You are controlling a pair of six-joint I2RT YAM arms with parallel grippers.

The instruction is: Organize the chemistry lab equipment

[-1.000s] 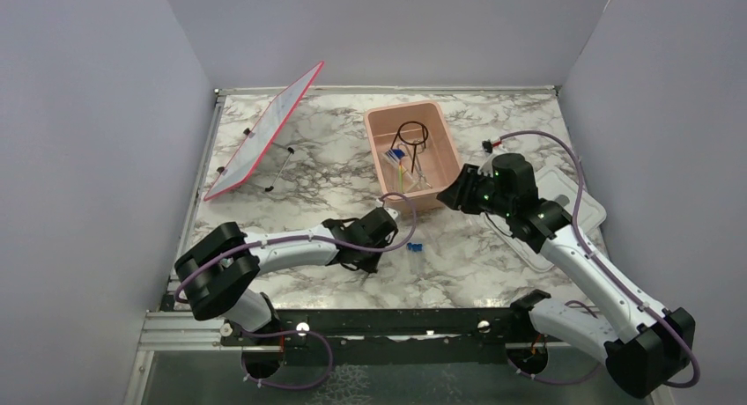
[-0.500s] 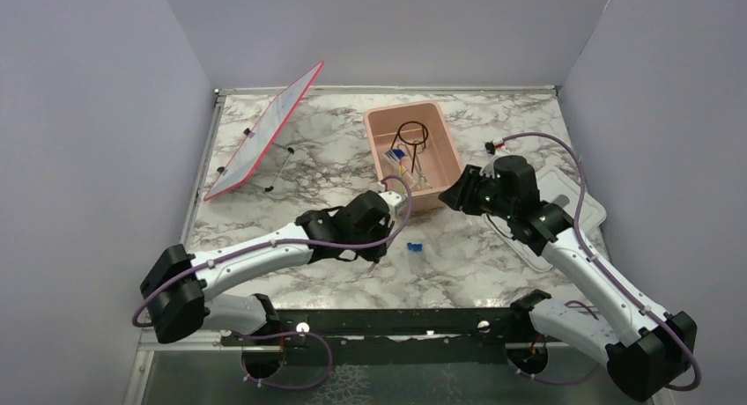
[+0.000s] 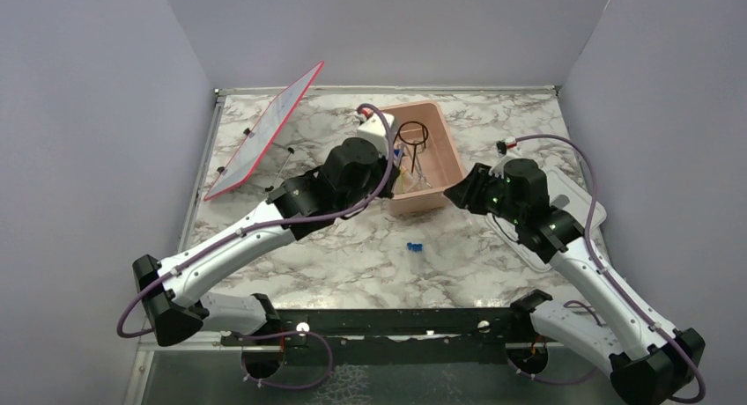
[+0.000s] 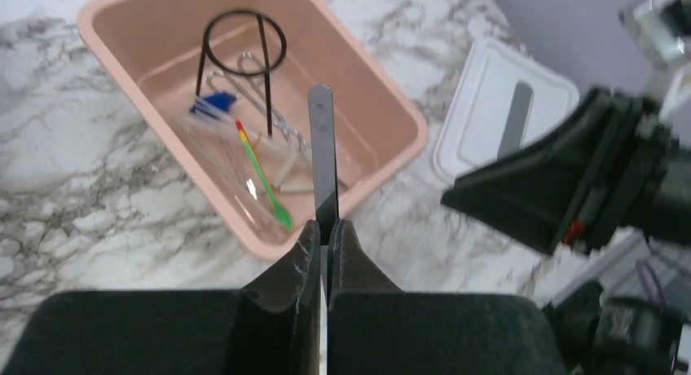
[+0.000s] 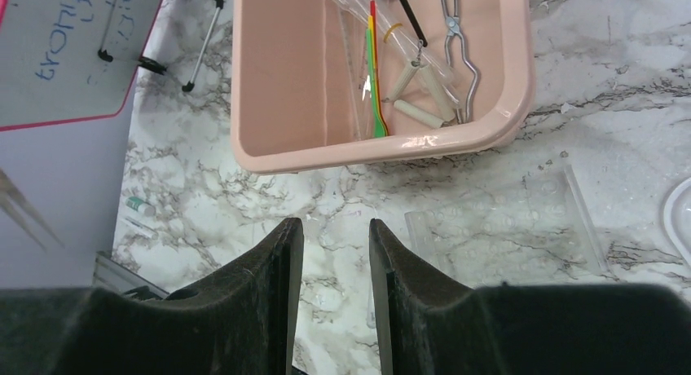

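Observation:
My left gripper (image 3: pixel 388 169) is shut on a flat dark metal strip (image 4: pixel 322 159) and holds it above the near corner of the pink tub (image 3: pixel 447 158). In the tub (image 4: pixel 391 106) lie the black wire ring stand (image 4: pixel 244 45), a clear tube with a blue cap (image 4: pixel 213 106) and the green-yellow stick (image 4: pixel 261 175). The right wrist view also shows the stick (image 5: pixel 373 81) and metal tongs (image 5: pixel 456 24) in the tub. My right gripper (image 3: pixel 458 194) is open and empty, just right of the tub's near end. Small blue caps (image 3: pixel 413 246) lie on the table in front.
The white lid (image 3: pixel 573 198) lies right of the tub under my right arm. A clear plastic tray (image 5: pixel 505 224) lies flat beside the tub. The red-edged panel (image 3: pixel 264 132) leans at the back left, with a thin black-ended rod by it.
My left arm has risen from the table in front and swung back to the tub with the metal strip in its jaws. My right arm has barely moved.

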